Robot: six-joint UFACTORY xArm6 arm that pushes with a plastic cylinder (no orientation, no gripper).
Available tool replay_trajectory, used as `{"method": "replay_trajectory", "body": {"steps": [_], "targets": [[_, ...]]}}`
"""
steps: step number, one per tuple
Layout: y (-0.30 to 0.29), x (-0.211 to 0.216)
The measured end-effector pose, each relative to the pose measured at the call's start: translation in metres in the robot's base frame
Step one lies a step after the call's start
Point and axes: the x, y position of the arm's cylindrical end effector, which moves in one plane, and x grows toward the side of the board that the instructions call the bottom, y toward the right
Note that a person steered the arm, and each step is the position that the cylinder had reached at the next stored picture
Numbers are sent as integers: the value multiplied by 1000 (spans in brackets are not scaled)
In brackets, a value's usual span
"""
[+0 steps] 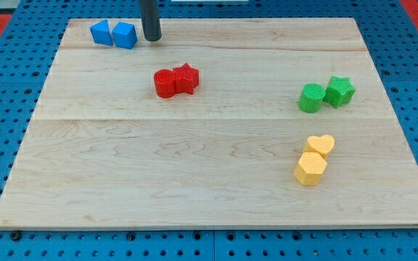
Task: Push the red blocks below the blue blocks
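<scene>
**Rod cut off at the view's top, tip beside the blue pair**

Rod and arm run out of the view's top edge, so only my lower shaft shows. I carry no gripper, so there is nothing to spread or pinch. My tip (152, 39) rests on the wooden surface (194, 174), just right of the blue blocks.

The two blue blocks (113, 33) touch each other; their exact shapes are hard to make out. Below-right of them sit the red cylinder (165, 83) and red star (186, 77), touching. Far to the right of the blue pair lie green blocks (326, 94) and, lower, yellow blocks (315, 159).
</scene>
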Motion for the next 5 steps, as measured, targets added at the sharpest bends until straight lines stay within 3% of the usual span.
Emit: {"method": "replay_trajectory", "body": {"steps": [3, 5], "targets": [[2, 16], [63, 91]]}}
